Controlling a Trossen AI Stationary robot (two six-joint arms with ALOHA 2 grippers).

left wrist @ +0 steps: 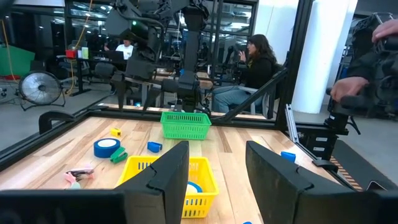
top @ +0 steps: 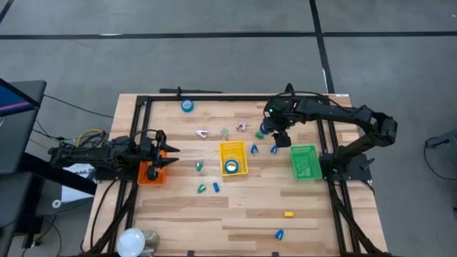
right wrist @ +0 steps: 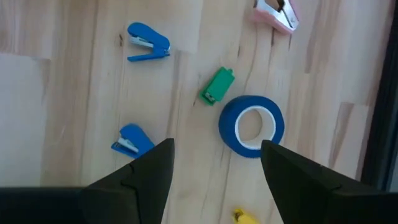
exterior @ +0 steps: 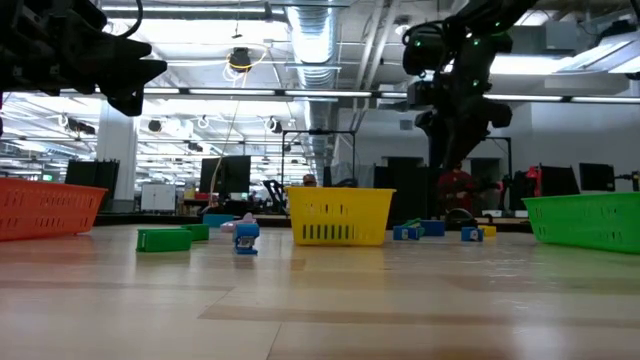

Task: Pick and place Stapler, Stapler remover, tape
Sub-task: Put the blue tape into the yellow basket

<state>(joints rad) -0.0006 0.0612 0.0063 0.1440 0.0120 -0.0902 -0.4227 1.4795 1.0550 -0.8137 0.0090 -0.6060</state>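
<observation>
Blue tape lying flat on bare worktop, ring face up, pale centre hole showing. Seen just ahead of the right claw in the right wrist view, slightly off the line between the two fingers, towards one finger. Right claw open, empty, poised above the worktop right of centre, between the yellow basket and the green basket. No long axis to allow for: round roll, any jaw bearing serves. Judged to need a short forward shift to centre the roll, then a descent. Green block just beside the roll, not touching; risk of snagging. Two blue staplers well clear. Left claw open, empty, waiting over the orange basket at the left edge, far from this roll. Right arm clearly nearer.
</observation>
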